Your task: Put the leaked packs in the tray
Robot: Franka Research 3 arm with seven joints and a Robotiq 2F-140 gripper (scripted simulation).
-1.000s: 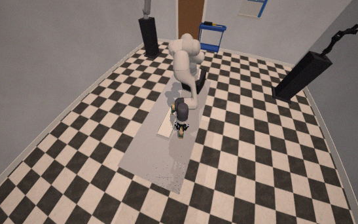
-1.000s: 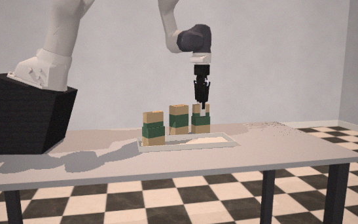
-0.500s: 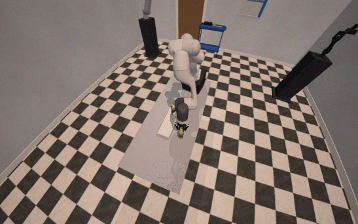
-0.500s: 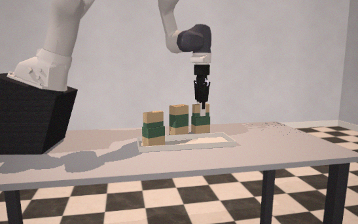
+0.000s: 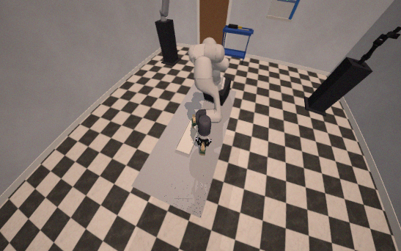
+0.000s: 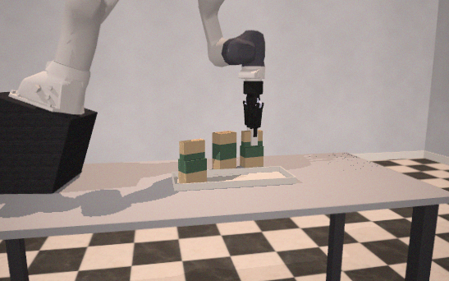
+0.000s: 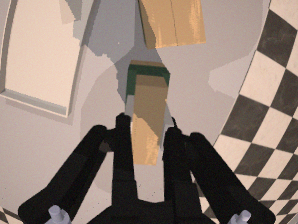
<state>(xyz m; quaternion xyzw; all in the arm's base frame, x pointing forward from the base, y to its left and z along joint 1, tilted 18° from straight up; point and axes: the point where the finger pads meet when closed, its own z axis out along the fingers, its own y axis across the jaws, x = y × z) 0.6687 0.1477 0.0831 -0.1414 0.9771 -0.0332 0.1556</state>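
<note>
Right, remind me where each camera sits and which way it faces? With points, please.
Top: high beyond the table's far end, looking down and back towards the robot; it shows the arm point(image 5: 204, 67) point(image 6: 73, 45) and gripper point(image 5: 203, 142) point(image 6: 254, 140) point(image 7: 145, 107).
Exterior: off the table's tray side, looking across it; it shows parts of the arm, and the gripper.
Wrist: on the hand, looking down past the fingers; it shows the gripper but not the arm.
Top and exterior share the whole tray point(image 5: 185, 142) point(image 6: 237, 186) point(image 7: 40, 60) and the gripped pack point(image 5: 202, 150) point(image 6: 252, 152) point(image 7: 150, 97).
</note>
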